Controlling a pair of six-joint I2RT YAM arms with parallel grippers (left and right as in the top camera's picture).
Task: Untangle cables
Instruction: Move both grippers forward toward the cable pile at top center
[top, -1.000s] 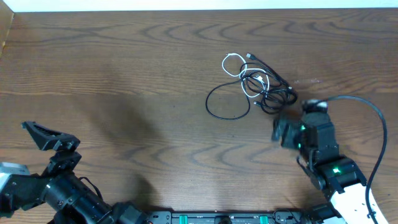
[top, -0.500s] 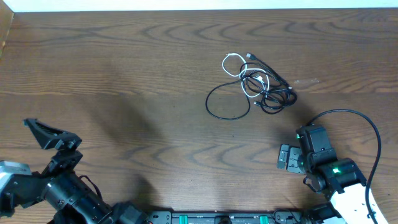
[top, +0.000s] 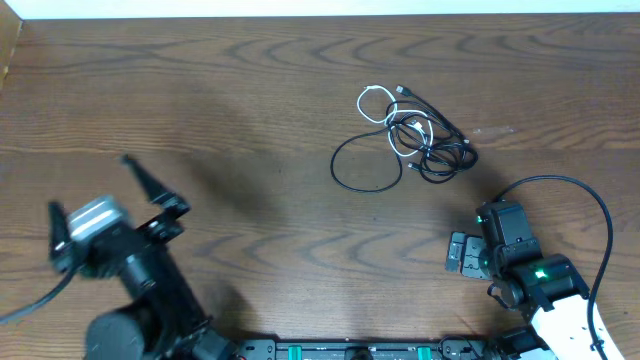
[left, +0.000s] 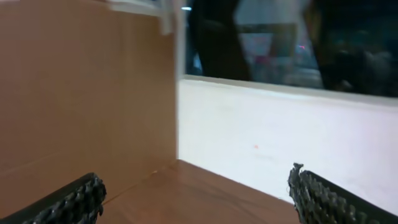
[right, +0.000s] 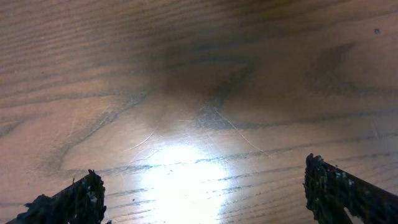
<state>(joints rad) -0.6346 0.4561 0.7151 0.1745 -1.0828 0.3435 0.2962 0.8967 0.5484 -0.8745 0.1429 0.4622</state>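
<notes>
Several cables (top: 424, 146) — black, white — lie tangled on the table (top: 200, 100).

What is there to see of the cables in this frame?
The cables are thin, flexible cords, black and white, knotted into a small bundle. They lie flat on the wooden table, right of centre and toward the far edge. A wide black loop spreads out to the left of the knot. A smaller white loop sticks out at the upper left, with a small plug end beside it. Only the table touches them, and only the overhead view shows them.
</notes>
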